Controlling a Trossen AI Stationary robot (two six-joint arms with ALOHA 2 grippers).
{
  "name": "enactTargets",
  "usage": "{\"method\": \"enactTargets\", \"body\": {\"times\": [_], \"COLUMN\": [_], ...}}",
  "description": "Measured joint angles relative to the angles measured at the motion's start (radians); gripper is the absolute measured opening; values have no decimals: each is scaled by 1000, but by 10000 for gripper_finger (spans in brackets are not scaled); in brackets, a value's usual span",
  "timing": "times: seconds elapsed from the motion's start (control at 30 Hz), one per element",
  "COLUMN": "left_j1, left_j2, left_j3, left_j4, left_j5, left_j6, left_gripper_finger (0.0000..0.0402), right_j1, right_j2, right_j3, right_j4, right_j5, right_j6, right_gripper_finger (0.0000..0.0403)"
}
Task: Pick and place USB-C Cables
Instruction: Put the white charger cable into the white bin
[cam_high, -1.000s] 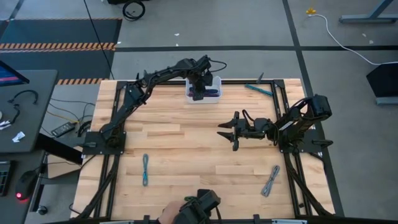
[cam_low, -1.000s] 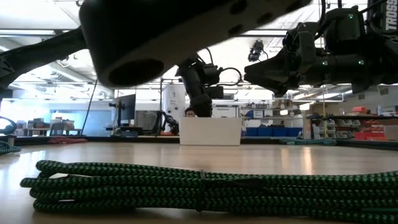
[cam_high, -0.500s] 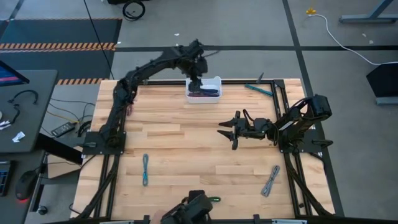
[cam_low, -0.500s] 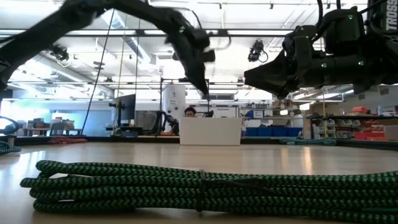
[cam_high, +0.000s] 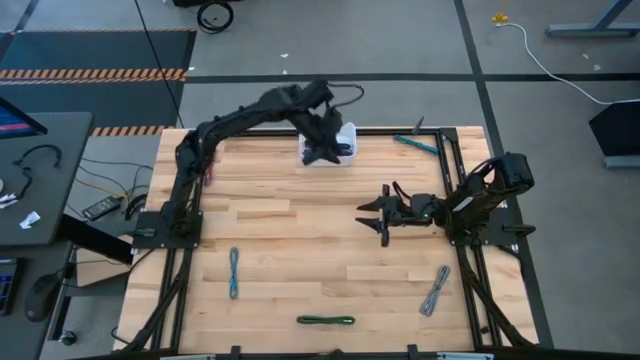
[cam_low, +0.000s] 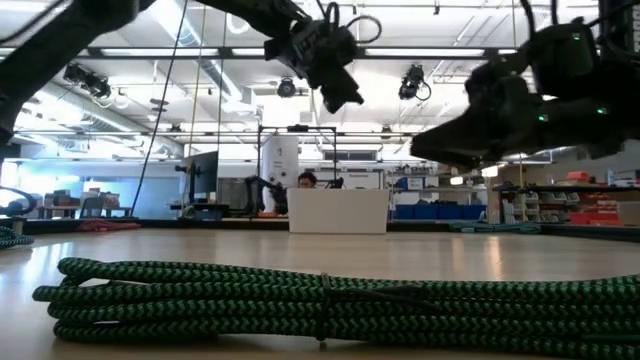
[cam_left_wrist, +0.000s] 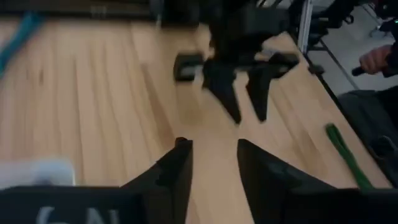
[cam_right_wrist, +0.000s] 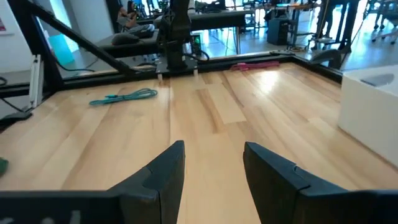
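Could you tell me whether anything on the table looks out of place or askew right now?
Nothing is damaged or spilled. Five cables lie apart on the wood: a green cable at the near edge, a blue cable, a grey cable, a teal cable just inside the far frame rail and a red cable by the left frame rail, outside the white bin.

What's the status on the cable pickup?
Left gripper open, empty, above white bin. Right gripper open, idle mid-table. Green cable, teal cable, grey cable still on table. Nothing blocking.
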Motion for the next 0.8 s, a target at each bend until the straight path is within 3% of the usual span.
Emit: {"method": "enactTargets", "body": {"times": [0.2,0.33,0.57,0.8], "left_j1": [-25,-19,-79,-148], "left_j2": [-224,-419,-741,-959], "left_j3": [-420,-757,-1289,-1678], "left_j4": [482,844,1376,1711], "left_j5": [-62,-159,-393,-638], "left_j6": [-177,-344,-515,-611], "left_gripper_finger": [72,45,22,21], "right_j1": [8,8,8,8], "right_j2": [0,-12,-13,-14], "right_j3": [-122,-128,-109,38], "right_j4": [171,143,148,-108], "right_j5": [10,23,-114,-224], "right_j6": [34,35,43,54], "right_gripper_finger": [169,169,169,169]}}
